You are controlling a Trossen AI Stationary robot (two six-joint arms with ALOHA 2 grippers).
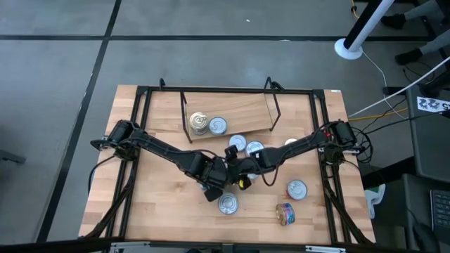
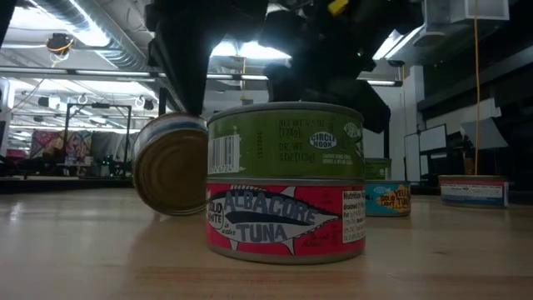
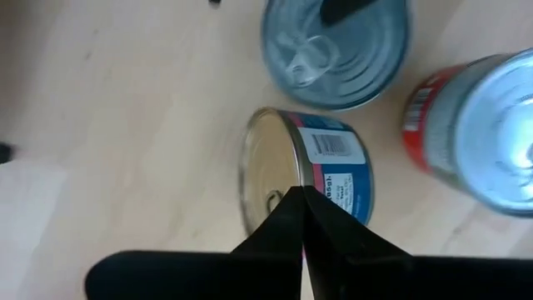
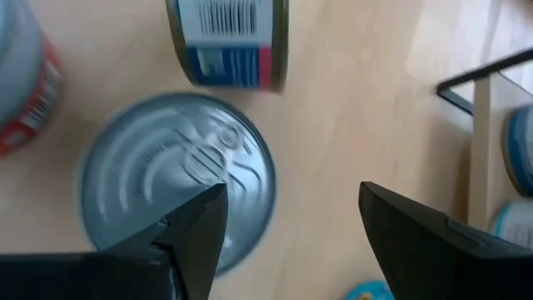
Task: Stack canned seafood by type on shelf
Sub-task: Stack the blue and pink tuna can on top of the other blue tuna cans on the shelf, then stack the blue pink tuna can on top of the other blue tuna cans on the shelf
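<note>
Both arms are met over the table centre, just in front of the shelf [image 1: 228, 116], where two tins [image 1: 209, 125] are already seen on its board. The left gripper [image 3: 301, 218] is pinched fully shut w/ nothing between the fingers, tips poised right above a blue-labelled tin on its side [image 3: 308, 175]; whether it is touched can't be told. The right gripper [image 4: 291, 225] is spread wide & empty, hovering over a silver-lidded upright tin [image 4: 179, 187], one finger over its lid, the other over bare wood. In the low view a green tin stacked on a red albacore tin [image 2: 286, 187] is seen at the front, w/ the tipped gold-ended tin [image 2: 171, 164] beside it; more tins [image 1: 296, 188] lie nearer the right edge. Step judged in hand: approach to pick the next tin, prob. by the left arm. For the next move the shut jaws would need to be opened & centred so both fingers straddle the tin's rim, then lowered & closed. The tipped tin likely needs righting first; it could roll if nudged.
</note>
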